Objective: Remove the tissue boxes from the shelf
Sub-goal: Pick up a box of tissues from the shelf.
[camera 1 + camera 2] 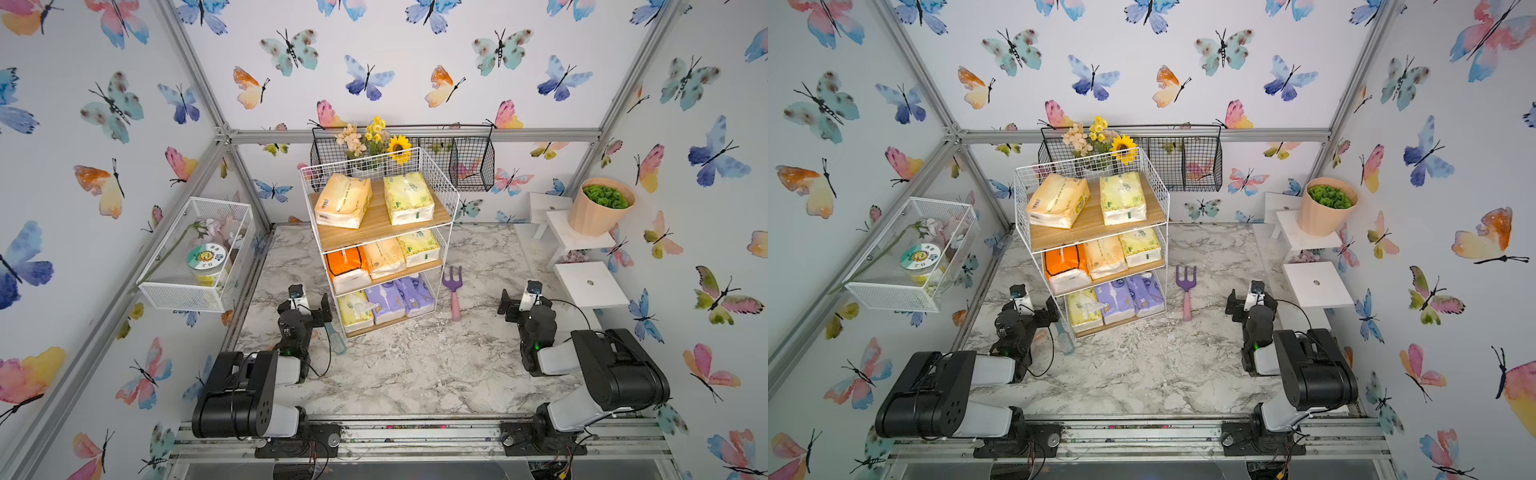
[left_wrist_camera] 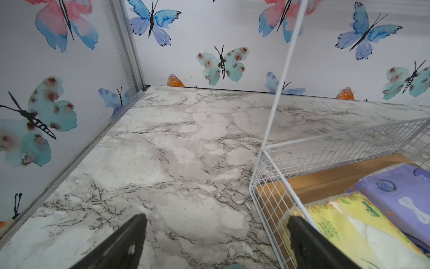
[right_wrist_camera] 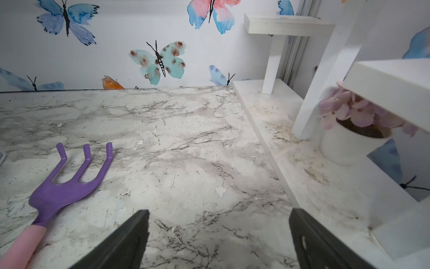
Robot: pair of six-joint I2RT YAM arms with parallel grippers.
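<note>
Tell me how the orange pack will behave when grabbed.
The orange pack probably squashes: its wrap looks soft and wrinkled. Likely slippery, since the plastic looks glossy. Touching the peach pack, it may drag that along.

Eight soft tissue packs (image 1: 343, 201) fill the white wire shelf (image 1: 374, 227): two top, three middle, three bottom.
</note>
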